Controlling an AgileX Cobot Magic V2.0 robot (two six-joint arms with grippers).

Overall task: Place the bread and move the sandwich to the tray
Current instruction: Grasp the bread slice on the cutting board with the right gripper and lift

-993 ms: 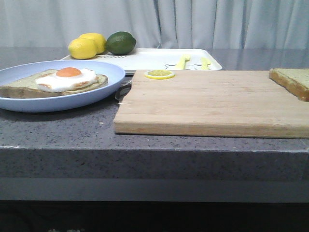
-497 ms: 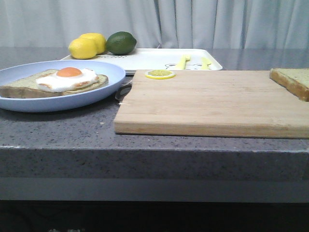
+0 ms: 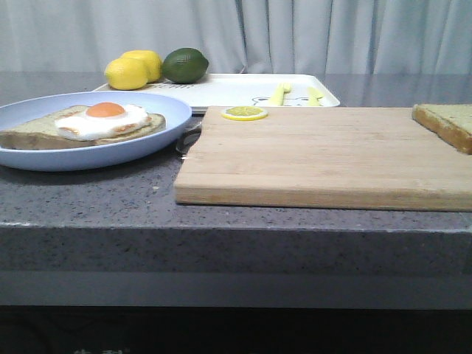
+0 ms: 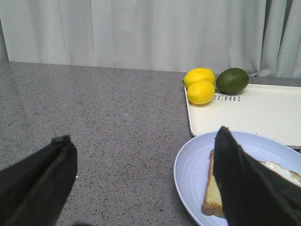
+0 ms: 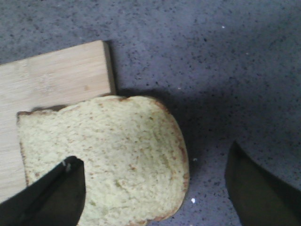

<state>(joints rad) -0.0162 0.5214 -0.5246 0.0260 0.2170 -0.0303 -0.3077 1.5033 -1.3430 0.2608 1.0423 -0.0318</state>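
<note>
Change: none seen in the front view across the last second; plate, board and bread lie exactly as before. Judged: the work has not yet started.
Bread (image 5: 108,155): lies flat, overhanging the far corner of the cutting board (image 3: 324,155) onto the grey surface (image 4: 103,122); at 3 o'clock in the front view, cut by the frame edge.
Right gripper (image 5: 155,188): jaws wide and empty, hovering above the bread, one finger over its face, the other over bare surface beyond the crust.
Left gripper (image 4: 146,183): jaws wide and empty, poised near the plate (image 3: 158,136).
Sandwich (image 3: 96,124): one slice under a fried egg, on the plate at 9 o'clock; no top slice yet.
Tray (image 3: 236,90): at 12 o'clock behind the board, carrying two lemons (image 3: 133,71), an avocado (image 3: 184,65) and yellow cutlery (image 3: 277,97).
Lemon slice (image 3: 244,113): on the board's far edge.
Next step, judged: the right arm descends and grips the bread; the overhang offers a usable edge.
</note>
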